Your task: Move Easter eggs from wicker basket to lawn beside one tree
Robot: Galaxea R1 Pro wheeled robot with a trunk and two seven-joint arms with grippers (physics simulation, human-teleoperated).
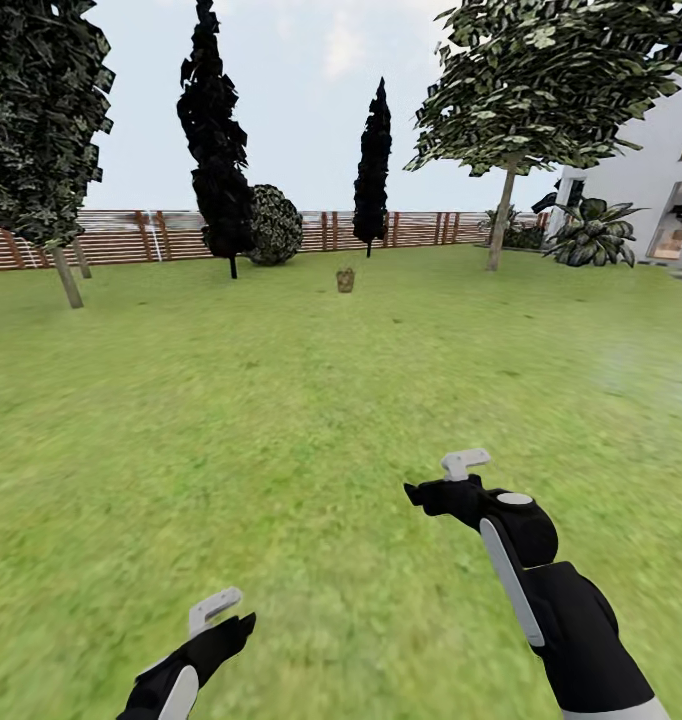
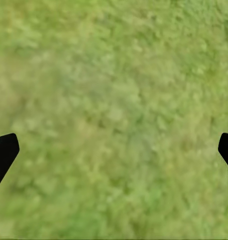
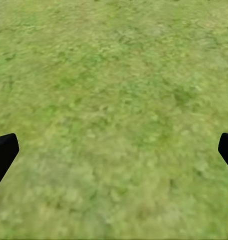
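Note:
Far ahead on the lawn [image 1: 281,400] stands the small brown wicker basket [image 1: 345,280]; the Easter eggs are too small to make out at this distance. A tree [image 1: 504,215] with a pale straight trunk and a broad leafy canopy rises at the back right, and another tree [image 1: 67,275] stands at the left. My left gripper [image 1: 221,615] hangs low at the near left and my right gripper [image 1: 443,480] at the near right, both far from the basket. Each wrist view has dark fingertips [image 2: 3,152] [image 3: 3,150] wide apart over bare grass, so both are open and empty.
A brown slatted fence [image 1: 131,235] closes the back of the garden. Two dark cypress-like trees [image 1: 216,130] [image 1: 372,170] and a round bush [image 1: 274,225] stand before it. A white house [image 1: 661,170] with a palm-like plant [image 1: 593,235] is at the right.

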